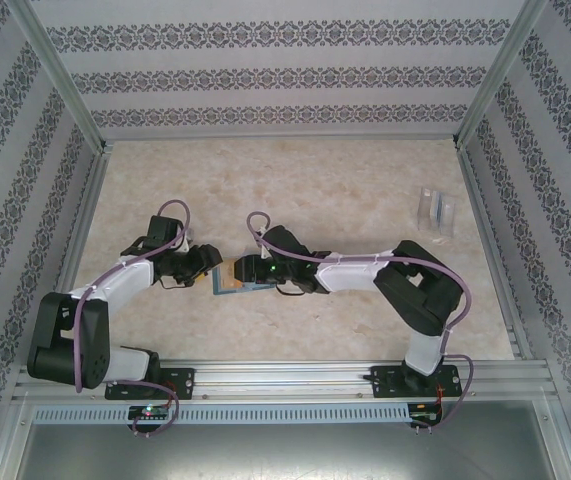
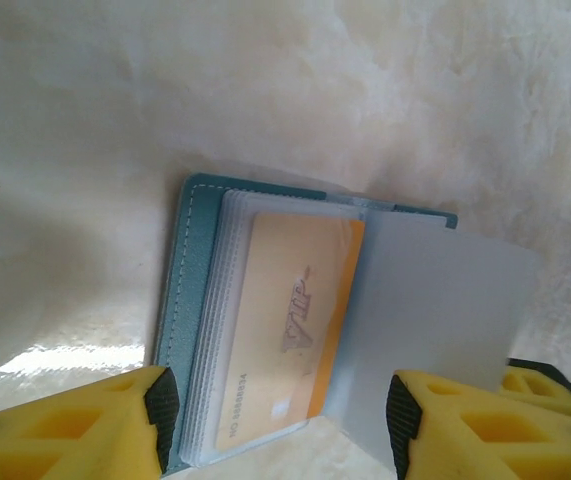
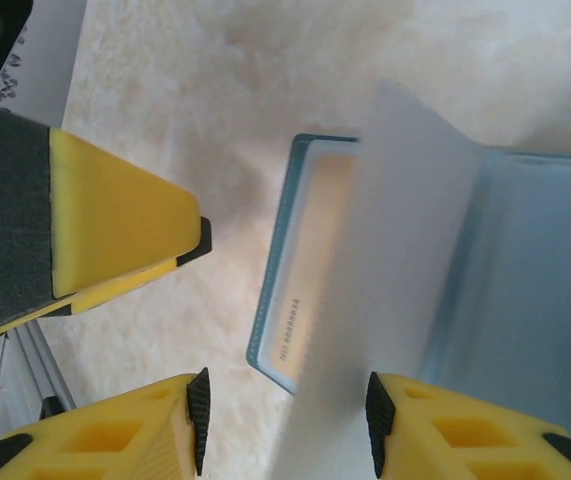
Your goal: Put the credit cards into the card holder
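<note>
Tan card (image 2: 285, 330) reads "VIP", with a number starting "NO 888" along one edge; it sits in the top clear sleeve of the card holder (image 2: 180, 300), which lies open on the table (image 1: 315, 190) between my wrists; one holder, two cards counted; greyish card (image 2: 435, 320) stands tilted over the holder's other half; left gripper (image 2: 280, 405) spread, straddling the holder's near end; right gripper (image 3: 285, 415) parted, greyish card's lower edge between the jaws, grip uncertain; overhead view adds one clear stand (image 1: 435, 210), far right

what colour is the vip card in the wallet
The thin rectangular plastic card is pale orange-yellow, clearest in the left wrist view.
</note>
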Tool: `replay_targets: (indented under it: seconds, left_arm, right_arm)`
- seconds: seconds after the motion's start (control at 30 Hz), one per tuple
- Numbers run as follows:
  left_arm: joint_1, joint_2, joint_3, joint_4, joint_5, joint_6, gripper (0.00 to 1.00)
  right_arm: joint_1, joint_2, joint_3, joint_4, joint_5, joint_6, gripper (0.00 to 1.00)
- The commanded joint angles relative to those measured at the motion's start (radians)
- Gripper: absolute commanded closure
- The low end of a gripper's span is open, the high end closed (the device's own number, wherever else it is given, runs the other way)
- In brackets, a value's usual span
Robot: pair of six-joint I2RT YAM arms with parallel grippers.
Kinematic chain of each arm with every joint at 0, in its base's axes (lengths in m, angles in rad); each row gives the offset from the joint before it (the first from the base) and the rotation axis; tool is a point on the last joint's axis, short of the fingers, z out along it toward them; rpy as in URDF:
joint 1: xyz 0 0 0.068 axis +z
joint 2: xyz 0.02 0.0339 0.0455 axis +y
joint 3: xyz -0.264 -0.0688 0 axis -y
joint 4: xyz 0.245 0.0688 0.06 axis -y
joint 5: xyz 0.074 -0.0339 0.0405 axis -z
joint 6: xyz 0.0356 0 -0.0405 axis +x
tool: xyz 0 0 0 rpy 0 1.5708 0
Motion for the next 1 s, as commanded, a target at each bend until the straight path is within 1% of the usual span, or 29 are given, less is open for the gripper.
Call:
replay_targets:
  seconds: [0.0,0.13,0.23,0.33,0.37,0.53,0.63,0.73,0.77,0.87,0.97]
  left_arm:
    - [0.049,-0.013,0.024,0.024,0.047,-0.021,0.4]
    - [0.097,-0.051,0.023,0.005,0.037,-0.033,0.39]
    - [0.103,-0.069,0.022,-0.014,0.01,-0.028,0.36]
    - [0.102,-0.061,0.015,-0.025,-0.014,-0.016,0.34]
    - [0.103,-0.059,0.013,-0.033,-0.028,-0.014,0.33]
    - [0.093,-0.069,-0.009,-0.012,-0.058,-0.014,0.3]
    - [0.052,-0.065,0.026,-0.04,-0.077,0.013,0.27]
    - [0.009,-0.076,0.047,-0.046,-0.119,0.02,0.24]
    - [0.001,-0.077,0.051,-0.046,-0.131,0.018,0.24]
    - [-0.001,-0.075,0.06,-0.046,-0.132,0.008,0.24]
    - [-0.003,-0.056,0.067,-0.046,-0.133,0.011,0.24]
  right_arm:
    - [0.029,0.04,0.063,0.041,-0.042,-0.031,0.53]
    - [0.051,0.102,0.111,0.09,-0.099,-0.019,0.56]
    - [0.047,0.119,0.11,0.127,-0.122,0.02,0.56]
    - [0.018,0.079,0.068,0.197,-0.169,0.088,0.56]
    - [0.007,0.054,0.058,0.196,-0.174,0.096,0.56]
    - [-0.042,-0.095,-0.011,0.133,-0.159,0.048,0.55]
    - [-0.079,-0.185,-0.063,0.09,-0.115,0.013,0.54]
    - [-0.108,-0.264,-0.121,0.035,-0.024,-0.031,0.53]
    - [-0.113,-0.283,-0.136,0.005,0.021,-0.039,0.52]
    - [-0.125,-0.302,-0.167,-0.085,0.132,-0.031,0.49]
    - [-0.125,-0.286,-0.191,-0.121,0.178,-0.006,0.47]
